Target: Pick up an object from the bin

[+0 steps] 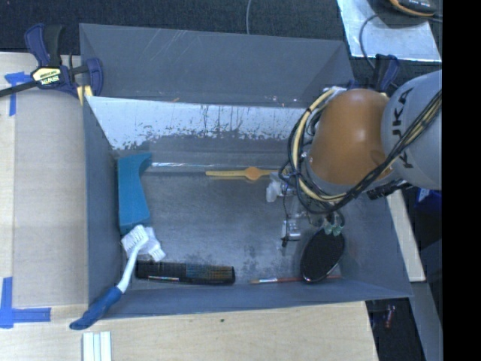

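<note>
My gripper (288, 230) hangs low over the bin floor at the right of the middle, under the arm's wrist. Just right of it, against the front right corner, lies a black oval thing (322, 256); the two stand close together, and whether they touch cannot be made out. A thin red and white stick (272, 280) lies along the front wall, below the gripper. Behind the gripper, near the back wall, rests a slim yellow utensil (237, 174). Nothing shows held in the gripper.
A blue block (132, 190) stands at the left wall. In front of it a white-headed brush with a blue handle (128, 265) leans over the front left corner. A black comb (185, 274) lies along the front wall. The arm's orange cover overhangs the right side.
</note>
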`<state>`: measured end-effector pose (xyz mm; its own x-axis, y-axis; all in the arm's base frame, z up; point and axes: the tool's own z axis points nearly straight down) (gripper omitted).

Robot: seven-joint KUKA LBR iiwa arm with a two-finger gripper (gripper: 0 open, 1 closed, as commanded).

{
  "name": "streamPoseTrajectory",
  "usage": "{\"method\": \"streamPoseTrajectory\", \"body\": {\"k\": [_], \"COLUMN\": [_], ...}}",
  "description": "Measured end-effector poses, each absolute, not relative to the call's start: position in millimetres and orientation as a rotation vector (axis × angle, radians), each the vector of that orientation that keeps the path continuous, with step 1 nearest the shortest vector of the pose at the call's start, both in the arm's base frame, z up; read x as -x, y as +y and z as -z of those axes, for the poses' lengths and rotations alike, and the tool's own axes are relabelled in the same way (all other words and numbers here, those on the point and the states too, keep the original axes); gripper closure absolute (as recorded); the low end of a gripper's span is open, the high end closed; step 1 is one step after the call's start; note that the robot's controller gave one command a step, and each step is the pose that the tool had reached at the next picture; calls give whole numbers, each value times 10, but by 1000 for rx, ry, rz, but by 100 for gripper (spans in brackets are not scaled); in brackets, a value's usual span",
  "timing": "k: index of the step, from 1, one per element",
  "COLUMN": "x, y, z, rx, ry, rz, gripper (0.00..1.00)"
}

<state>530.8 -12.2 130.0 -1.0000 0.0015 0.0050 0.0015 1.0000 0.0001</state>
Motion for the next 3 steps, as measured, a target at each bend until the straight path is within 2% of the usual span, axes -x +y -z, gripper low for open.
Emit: {"method": "streamPoseTrajectory", "body": {"k": [1, 2, 3], "x": [-5329, -5295, -5157], "y": [-123, -683, -1010], "z": [-1340, -1040, -1322], "rx": [2, -411, -763], "ry": [-3145, -3120, -3052], "rz": [0, 0, -1], "gripper": [0, 0, 0]}}
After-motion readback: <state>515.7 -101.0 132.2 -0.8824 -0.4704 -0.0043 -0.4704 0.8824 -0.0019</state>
